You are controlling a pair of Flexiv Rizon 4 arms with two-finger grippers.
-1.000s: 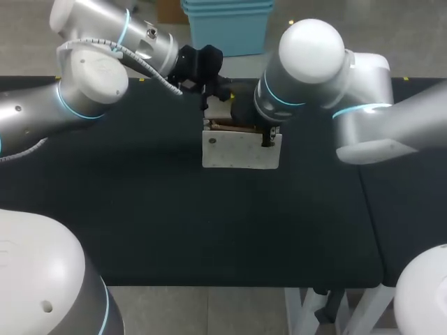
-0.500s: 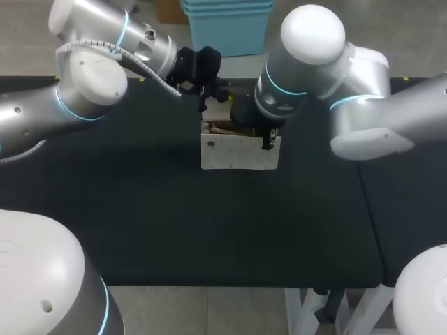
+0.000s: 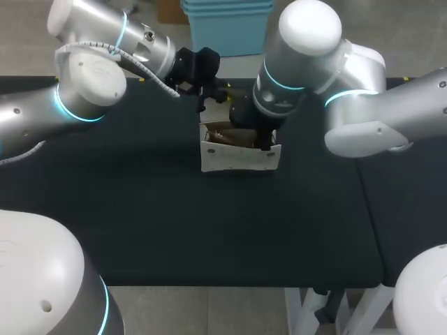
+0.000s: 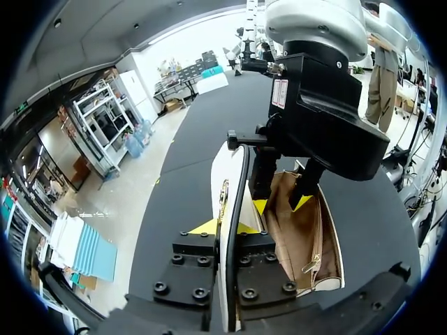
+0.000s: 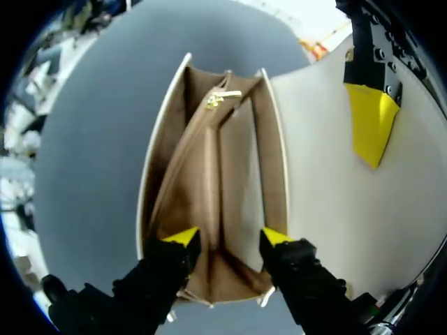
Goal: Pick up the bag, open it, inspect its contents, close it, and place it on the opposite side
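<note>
A white bag (image 3: 237, 158) stands on the black table (image 3: 140, 209), its mouth open on a tan lining (image 5: 230, 167) with a gold zip pull (image 5: 216, 100). My left gripper (image 3: 208, 98) sits at the bag's far side, shut on the raised white flap (image 4: 234, 174), which runs edge-on between its yellow tips (image 4: 223, 228). One of its fingertips (image 5: 370, 125) presses on the flap in the right wrist view. My right gripper (image 5: 229, 237) hangs over the bag with its fingers apart and dipped into the mouth (image 4: 281, 204), holding nothing. The bag's contents are not discernible.
The black tabletop stretches to both sides of the bag and toward the front edge (image 3: 230, 285). A seam to a second table (image 3: 367, 202) runs at the right. Both arms crowd the bag from the back.
My right gripper has gone from shut to open over the bag. The bag's mouth now gapes wider, showing tan lining. The left gripper keeps hold of the flap.
</note>
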